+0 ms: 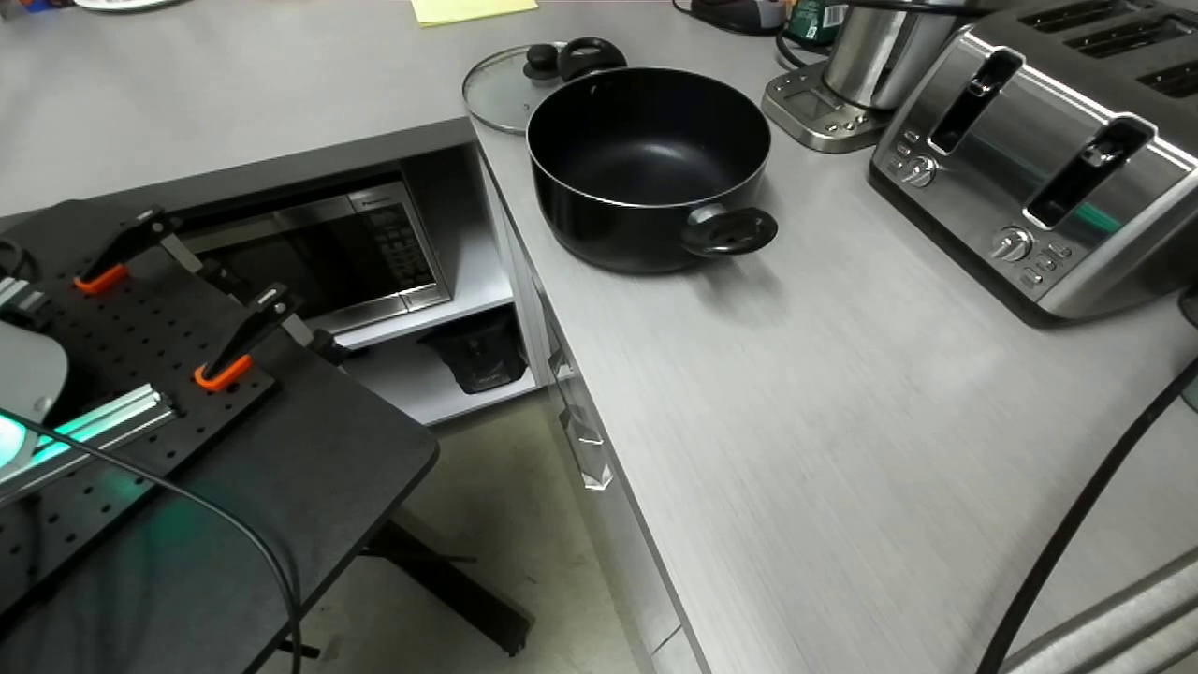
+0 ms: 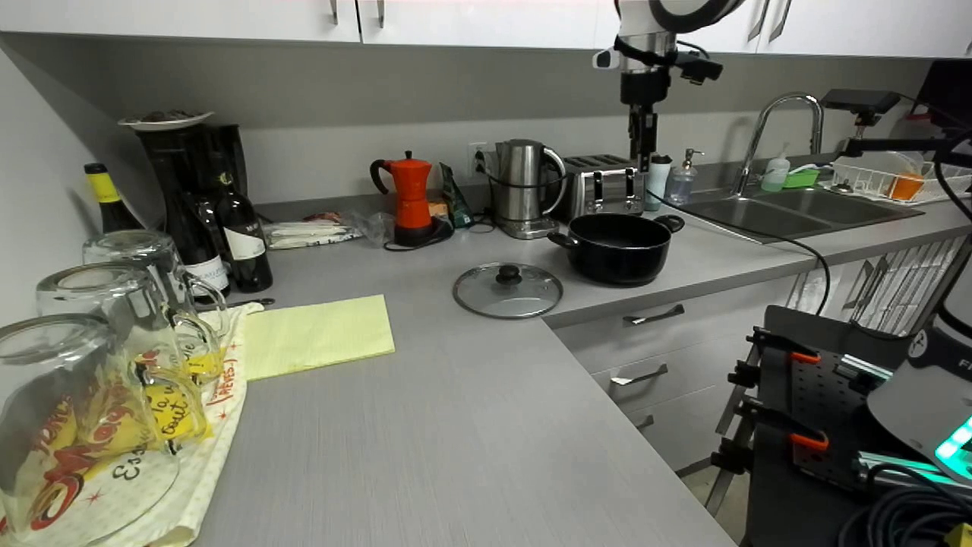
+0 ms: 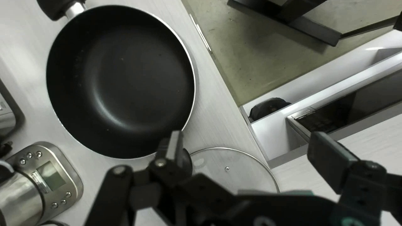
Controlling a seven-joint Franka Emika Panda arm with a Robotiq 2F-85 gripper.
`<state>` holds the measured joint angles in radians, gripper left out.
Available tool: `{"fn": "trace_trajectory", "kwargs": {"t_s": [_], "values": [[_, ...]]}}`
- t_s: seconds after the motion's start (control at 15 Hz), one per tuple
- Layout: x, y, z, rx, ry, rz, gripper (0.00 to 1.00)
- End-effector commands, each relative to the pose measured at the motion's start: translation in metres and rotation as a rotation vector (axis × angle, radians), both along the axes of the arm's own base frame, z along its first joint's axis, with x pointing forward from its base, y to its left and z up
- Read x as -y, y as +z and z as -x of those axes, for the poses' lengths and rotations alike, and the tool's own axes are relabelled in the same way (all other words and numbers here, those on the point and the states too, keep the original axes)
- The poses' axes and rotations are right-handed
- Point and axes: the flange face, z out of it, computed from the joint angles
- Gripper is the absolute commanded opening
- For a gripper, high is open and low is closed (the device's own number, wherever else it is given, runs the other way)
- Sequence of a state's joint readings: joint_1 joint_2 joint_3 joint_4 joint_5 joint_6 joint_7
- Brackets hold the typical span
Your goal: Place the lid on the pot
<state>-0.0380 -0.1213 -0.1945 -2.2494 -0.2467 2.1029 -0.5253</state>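
Note:
The black pot stands uncovered on the grey counter in both exterior views. It also fills the left of the wrist view. The glass lid with its black knob lies flat on the counter beside the pot. In an exterior view the pot's handle partly covers the lid. In the wrist view the lid is partly hidden by my gripper. My gripper is open and empty. In an exterior view the gripper points down, raised above the counter. It is out of view in the remaining exterior view.
A steel toaster and a steel kettle stand near the pot. The counter's edge runs close to pot and lid. A yellow sheet, glass mugs and a red moka pot are farther off.

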Motion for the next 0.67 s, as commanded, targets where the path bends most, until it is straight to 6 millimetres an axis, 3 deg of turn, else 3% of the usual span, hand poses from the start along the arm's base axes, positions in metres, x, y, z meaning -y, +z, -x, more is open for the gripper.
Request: {"fn": "trace_trajectory", "kwargs": {"t_s": [0.0,0.33,0.6], "values": [[-0.007,-0.018,-0.061,-0.025,0.067,-0.004,1.0],[-0.022,-0.061,-0.125,-0.074,0.155,-0.016,1.0],[-0.035,-0.1,-0.158,-0.109,0.203,0.001,1.0]]}}
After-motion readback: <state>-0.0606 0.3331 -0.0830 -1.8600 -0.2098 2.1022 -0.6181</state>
